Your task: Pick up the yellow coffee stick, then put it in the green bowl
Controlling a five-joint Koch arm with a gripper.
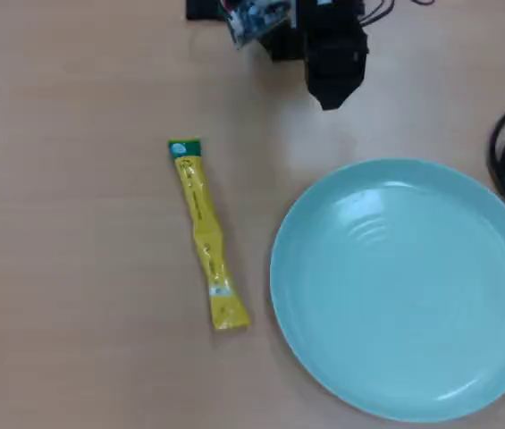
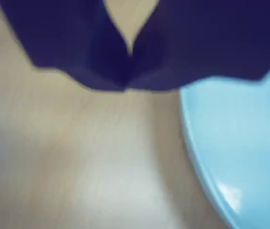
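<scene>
Claw [image 2: 127, 88] seemingly closed, just beside green bowl [image 2: 230, 143] rim.

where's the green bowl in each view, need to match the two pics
Overhead view: the green bowl fills the lower right, its right edge cut off by the frame; the yellow coffee stick lies apart to its left.
Wrist view: the bowl's rim curves down the right side, blurred; the stick is not in view.
Shared landmark: the dark gripper, above the bowl's upper-left rim overhead, and at the top of the wrist view, jaws meeting at the tips.
</scene>
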